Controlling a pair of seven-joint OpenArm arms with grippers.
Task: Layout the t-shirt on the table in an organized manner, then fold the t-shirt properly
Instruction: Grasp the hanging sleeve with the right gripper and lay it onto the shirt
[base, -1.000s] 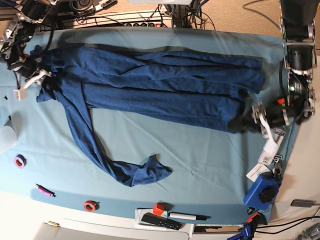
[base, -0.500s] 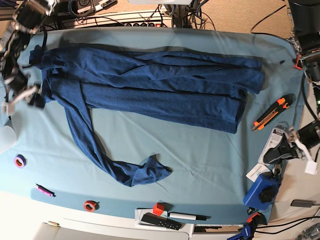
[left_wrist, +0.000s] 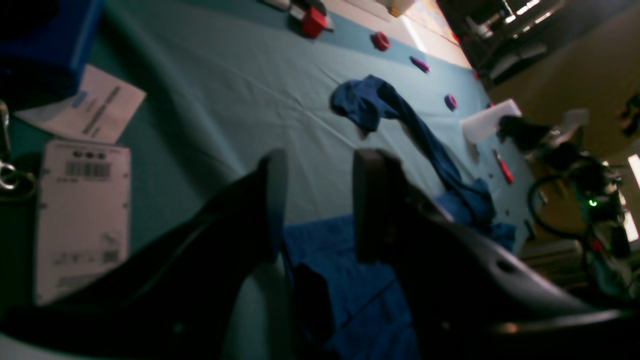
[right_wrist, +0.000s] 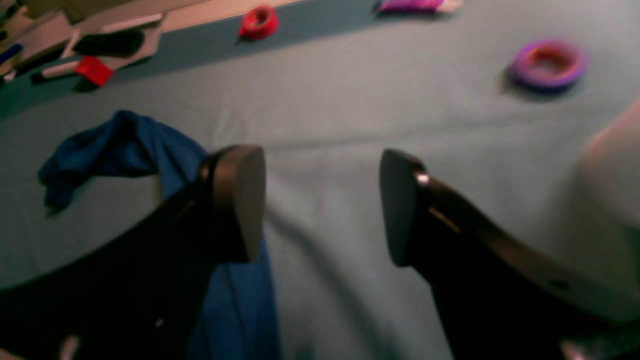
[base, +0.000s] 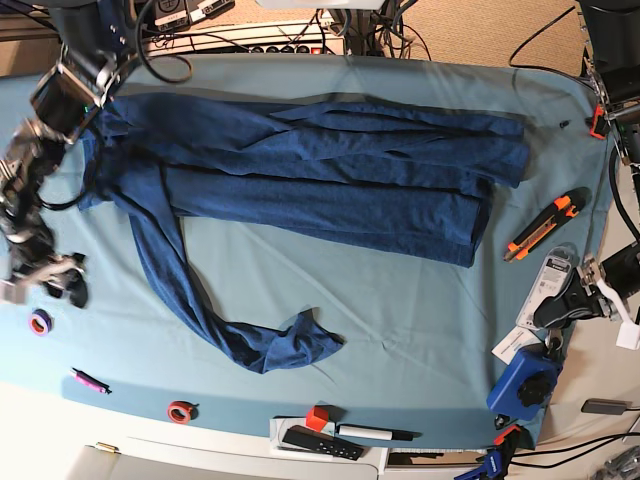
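Right gripper (right_wrist: 322, 205) hangs above the teal-covered worktop (right_wrist: 350, 115) with its two dark jaws spread wide and nothing between them but bare cloth. Just beside its one jaw, and partly under it, runs a strip of the navy-blue t-shirt (right_wrist: 150, 150), which ends ahead of the gripper in a crumpled lump. Farther ahead lie a purple tape ring (right_wrist: 547, 62), a red tape ring (right_wrist: 258, 21) and a small red block (right_wrist: 94, 70) near the worktop's edge. In the base view this gripper (base: 45, 280) sits off the shirt, with the purple ring (base: 40, 322) just beside it. Left gripper (left_wrist: 320, 200) has its jaws parted as well, gripping nothing; below and behind the jaws lies an edge of the t-shirt (left_wrist: 350, 270), and well ahead of them the same crumpled end (left_wrist: 370, 100) rests on the cloth. Beside this gripper lie a white barcode label (left_wrist: 82, 220) and a printed paper slip (left_wrist: 92, 112). Seen from the base camera, the left gripper (base: 580, 295) is over the worktop's (base: 400, 290) end, well apart from the t-shirt (base: 330, 170), which lies stretched lengthwise in long folds, one narrow strip trailing away to the bunched end. An orange utility knife (base: 545, 224) lies between this gripper and the shirt.
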